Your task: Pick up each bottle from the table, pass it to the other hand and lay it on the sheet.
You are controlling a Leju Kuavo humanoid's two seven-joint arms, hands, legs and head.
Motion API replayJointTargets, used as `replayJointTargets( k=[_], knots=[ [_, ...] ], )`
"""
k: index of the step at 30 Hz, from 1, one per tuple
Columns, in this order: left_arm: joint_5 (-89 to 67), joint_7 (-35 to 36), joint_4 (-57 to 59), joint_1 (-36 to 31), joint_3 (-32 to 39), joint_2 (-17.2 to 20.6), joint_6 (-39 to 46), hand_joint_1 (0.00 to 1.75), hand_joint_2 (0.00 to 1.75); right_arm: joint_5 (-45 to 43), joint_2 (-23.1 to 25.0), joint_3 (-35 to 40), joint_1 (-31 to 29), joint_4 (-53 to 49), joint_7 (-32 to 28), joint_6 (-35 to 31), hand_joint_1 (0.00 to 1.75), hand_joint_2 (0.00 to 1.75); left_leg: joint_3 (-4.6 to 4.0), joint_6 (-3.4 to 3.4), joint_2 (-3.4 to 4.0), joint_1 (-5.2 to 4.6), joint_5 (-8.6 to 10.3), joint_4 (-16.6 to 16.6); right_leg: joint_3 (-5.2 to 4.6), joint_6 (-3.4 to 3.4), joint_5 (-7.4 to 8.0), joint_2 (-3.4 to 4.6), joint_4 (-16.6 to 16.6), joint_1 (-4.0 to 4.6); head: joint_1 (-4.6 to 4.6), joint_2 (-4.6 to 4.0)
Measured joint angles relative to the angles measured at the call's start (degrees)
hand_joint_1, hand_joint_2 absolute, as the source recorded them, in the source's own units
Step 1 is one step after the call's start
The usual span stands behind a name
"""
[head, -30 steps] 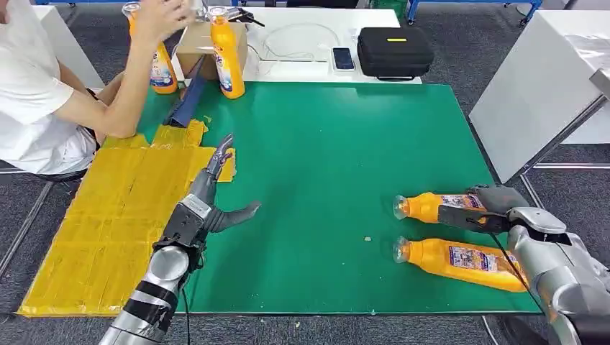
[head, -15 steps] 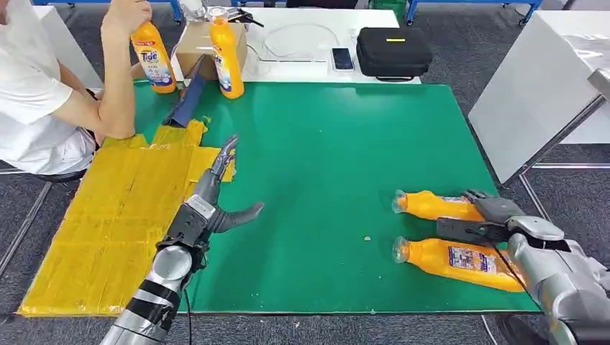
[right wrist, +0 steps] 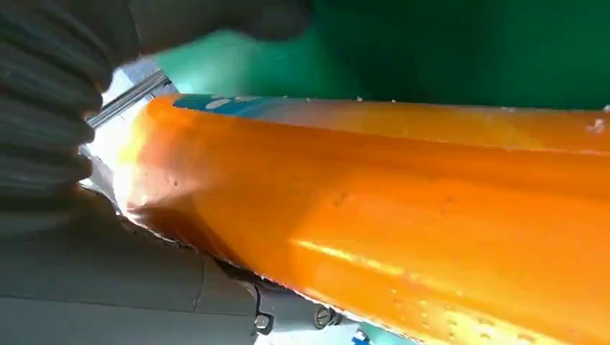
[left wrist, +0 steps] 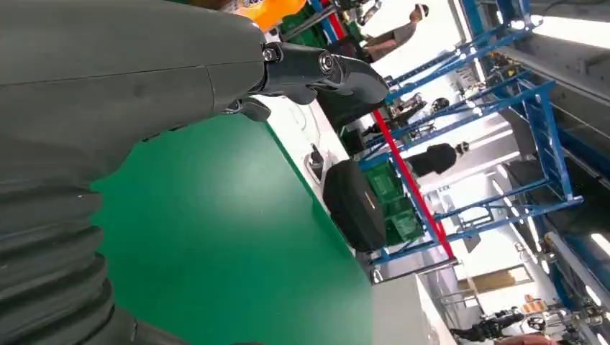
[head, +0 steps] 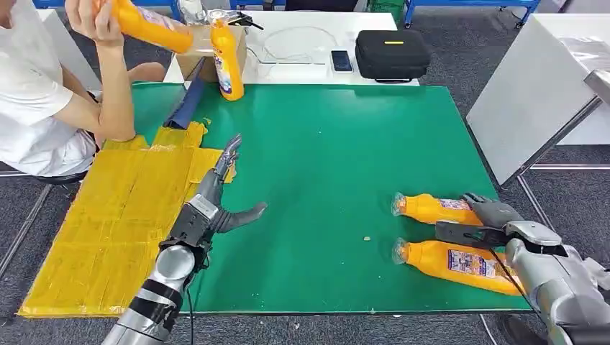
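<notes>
On the green table [head: 338,136], two orange bottles lie near the right edge, long axes across it, caps toward the middle. My right hand [head: 483,221] is closed on the far bottle [head: 429,208], gripping it but not the near bottle [head: 449,263]. My left hand [head: 216,198] waits open and empty by the yellow sheet [head: 108,223], well apart.

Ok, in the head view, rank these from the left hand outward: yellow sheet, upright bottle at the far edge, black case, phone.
From the left hand:
1. Yellow sheet, right beside it on the table's left.
2. Upright bottle, far edge, straight ahead.
3. Phone, on the white table beyond.
4. Black case, just right of the phone, farthest.
</notes>
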Motion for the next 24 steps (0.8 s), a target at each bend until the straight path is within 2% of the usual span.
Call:
replayJointTargets(
  k=[2,4,7,12,18,24],
  knots=[
    [0.0,-0.1,0.0,0.0,0.0,0.0,0.1,0.00,1.75,-0.5,0.1,0.1,0.3,0.0,-0.2,-2.1,1.75,1.75,-0.01,0.00,-0.03,-0.01,0.00,0.0,0.06,0.14,0.09,0.00,0.0,0.00,0.00,0.00],
    [0.0,0.0,0.0,0.2,0.0,0.0,0.4,0.00,1.75,-0.8,0.4,0.2,0.6,0.0,-0.1,-3.9,1.75,1.75,-0.03,0.01,-0.03,-0.02,0.01,0.0,0.57,0.18,0.13,0.00,0.0,0.00,-0.02,0.00],
    [0.0,0.3,-0.1,0.4,0.0,0.0,0.5,0.00,1.75,-0.8,0.9,0.5,0.9,-0.1,0.3,-5.9,1.75,1.75,-0.03,0.01,0.03,-0.02,0.02,0.0,0.58,0.22,0.18,0.01,0.0,0.01,-0.02,0.00],
    [-1.0,1.3,-1.3,1.3,0.0,0.0,0.6,0.00,1.75,-0.3,2.7,0.6,1.9,-0.5,2.8,-12.9,1.75,1.75,-0.06,-0.02,0.08,0.00,0.00,0.0,0.53,0.20,0.17,0.07,0.0,0.03,-0.02,0.00],
    [-1.1,1.7,-2.5,2.2,0.0,0.0,0.6,0.00,1.75,0.1,4.3,0.9,2.2,-1.2,3.8,-14.5,1.75,1.75,-0.08,-0.03,0.19,0.00,0.00,0.0,0.49,0.19,0.16,0.09,0.0,0.02,-0.02,0.00],
    [-2.4,3.3,-4.0,3.4,0.0,0.0,0.0,0.00,1.75,-4.1,9.0,-2.5,5.5,-5.4,6.1,-31.2,1.75,1.75,-0.38,-0.04,0.19,-0.02,0.04,0.0,0.28,0.20,0.19,0.09,0.0,0.02,-0.02,0.00]
  ],
)
